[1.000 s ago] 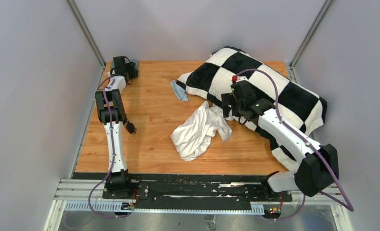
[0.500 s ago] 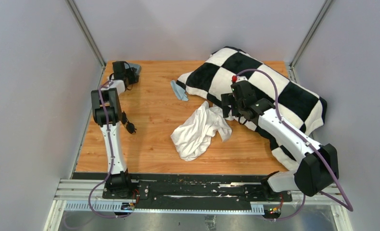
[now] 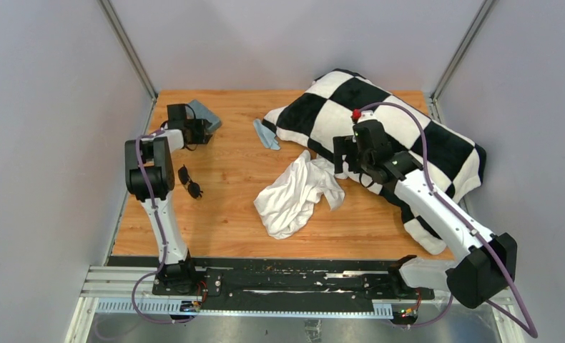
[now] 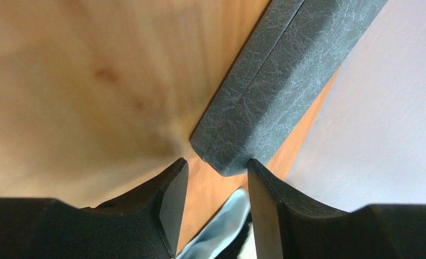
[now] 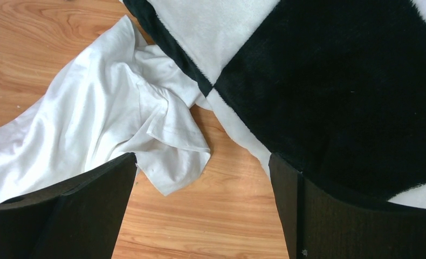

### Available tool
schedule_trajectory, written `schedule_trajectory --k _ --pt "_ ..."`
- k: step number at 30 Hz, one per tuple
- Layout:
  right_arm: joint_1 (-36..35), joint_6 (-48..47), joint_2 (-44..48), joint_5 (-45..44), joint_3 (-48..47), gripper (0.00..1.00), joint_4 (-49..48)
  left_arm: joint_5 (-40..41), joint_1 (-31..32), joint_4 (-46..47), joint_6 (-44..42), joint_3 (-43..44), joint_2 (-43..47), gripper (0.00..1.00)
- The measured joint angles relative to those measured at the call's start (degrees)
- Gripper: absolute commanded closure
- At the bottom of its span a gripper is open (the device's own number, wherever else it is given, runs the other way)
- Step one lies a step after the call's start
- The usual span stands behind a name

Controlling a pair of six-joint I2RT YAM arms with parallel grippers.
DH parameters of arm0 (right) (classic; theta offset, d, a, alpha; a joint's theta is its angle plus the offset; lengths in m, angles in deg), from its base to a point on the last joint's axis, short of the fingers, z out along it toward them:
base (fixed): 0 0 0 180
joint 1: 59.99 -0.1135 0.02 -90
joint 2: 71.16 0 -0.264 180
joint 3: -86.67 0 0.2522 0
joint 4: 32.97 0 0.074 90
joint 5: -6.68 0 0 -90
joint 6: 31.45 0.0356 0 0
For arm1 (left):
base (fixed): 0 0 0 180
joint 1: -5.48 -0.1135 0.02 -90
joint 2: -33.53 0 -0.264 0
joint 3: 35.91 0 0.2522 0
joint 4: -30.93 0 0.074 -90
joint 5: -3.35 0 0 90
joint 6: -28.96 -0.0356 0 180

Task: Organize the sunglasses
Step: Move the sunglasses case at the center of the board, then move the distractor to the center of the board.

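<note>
The sunglasses (image 3: pixel 189 181), small, black and thin-framed, lie on the wooden table (image 3: pixel 222 214) beside the left arm's elbow, untouched. The grey-blue case (image 3: pixel 209 115) lies closed at the back left. My left gripper (image 3: pixel 202 129) points at it. In the left wrist view the gripper (image 4: pixel 217 162) is open, and the case's rounded end (image 4: pixel 286 81) sits just at the fingertips, against the right finger (image 4: pixel 265 210). My right gripper (image 3: pixel 340 153) is open and empty. In the right wrist view it (image 5: pixel 203 162) hovers over bare wood between a white cloth and a pillow.
A light-blue cloth (image 3: pixel 267 134) lies at the back middle and shows in the left wrist view (image 4: pixel 221 226). A crumpled white cloth (image 3: pixel 294 196) lies mid-table. A large black-and-white checkered pillow (image 3: pixel 394 136) fills the right side. Grey walls close in the table.
My left arm has swung its elbow out to the left, fully uncovering the sunglasses. Its gripper and the case have shifted nearer and rightward. My right gripper has risen slightly.
</note>
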Motion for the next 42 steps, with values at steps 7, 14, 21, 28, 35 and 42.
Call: schedule_trajectory --k 7,14,21,28,35,42 --pt "0.0 1.0 3.1 3.8 1.5 0.03 0.0 1.7 2.7 -11.8 -12.2 -6.1 9.3 0.43" --pt "-0.9 1.4 4.7 11.2 2.8 0.03 0.0 7.4 7.9 -24.7 -25.5 -13.2 21.4 0.30" --pt "-7.8 2.8 0.8 16.3 2.6 0.03 -2.1 11.6 13.0 -29.5 -35.4 -16.1 37.4 0.27" --pt "-16.0 4.3 -14.3 20.6 -3.7 0.03 -7.8 15.4 13.8 -34.0 -42.8 -18.3 50.2 0.26" --pt "-17.0 4.9 -32.4 24.6 -19.0 0.04 -12.7 18.3 13.8 -38.8 -46.5 -19.3 56.9 0.26" --pt "-17.9 6.1 -45.3 28.1 -29.2 0.04 -13.1 18.3 13.8 -40.5 -47.2 -20.5 58.2 0.25"
